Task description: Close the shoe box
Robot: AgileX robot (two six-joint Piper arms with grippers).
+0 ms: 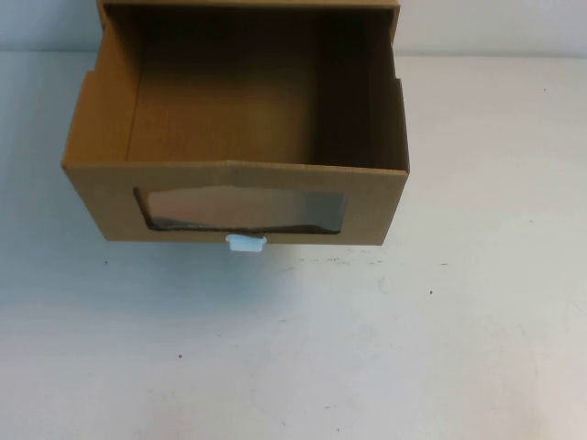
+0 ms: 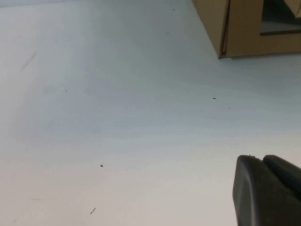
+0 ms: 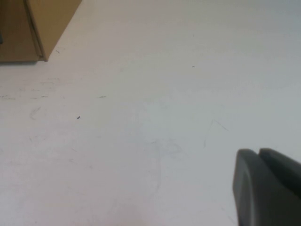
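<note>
At 12 o'clock on the counter [image 1: 459, 348], the shoe box [image 1: 238, 197] drawer stands fully out; closing not begun. Left claw [image 2: 268, 188] and right claw [image 3: 268, 186] hover apart from it; whether clenched or released, I cannot tell.

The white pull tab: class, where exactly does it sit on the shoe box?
In the high view the white pull tab sits at the bottom edge of the shoe box front, just beneath the clear window, roughly central.
</note>
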